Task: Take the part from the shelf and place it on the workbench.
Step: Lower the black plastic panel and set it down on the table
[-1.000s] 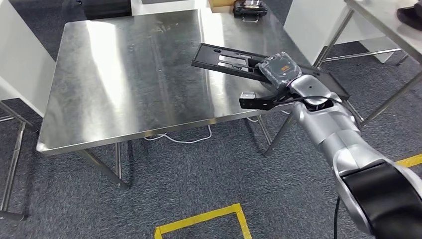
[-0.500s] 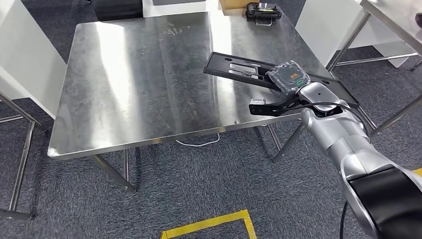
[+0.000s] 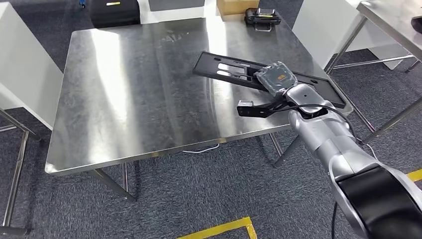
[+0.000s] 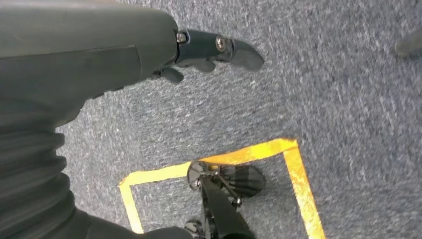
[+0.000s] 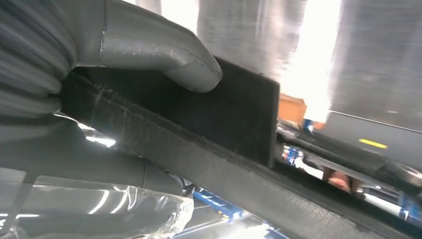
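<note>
The steel workbench [image 3: 134, 89] takes up most of the head view, standing on grey carpet [image 3: 199, 189] marked with yellow floor tape [image 3: 219, 229]. Over its right-hand part lies the part [image 3: 234, 69], a long flat black panel with slots cut through it, its far end out over the tabletop and its near end reaching the table's right edge. Whether the panel already rests on the steel or hangs just above it I cannot tell from here. The right arm [image 3: 328, 139] reaches in from the lower right, and the right hand [image 3: 275, 79] is clamped on the panel's near portion; in the right wrist view the thick grey thumb [image 5: 164, 55] presses on the panel's dark face. The left hand [image 4: 149, 55] hangs by the robot's side over the carpet, its fingers loosely curled and holding nothing. A small black case [image 3: 262, 17] sits at the table's far edge. Judging by this, the fetching from the shelf is done and the carry is still under way; what remains after that is to settle the panel flat on the bench, let go and draw the arm away.
</note>
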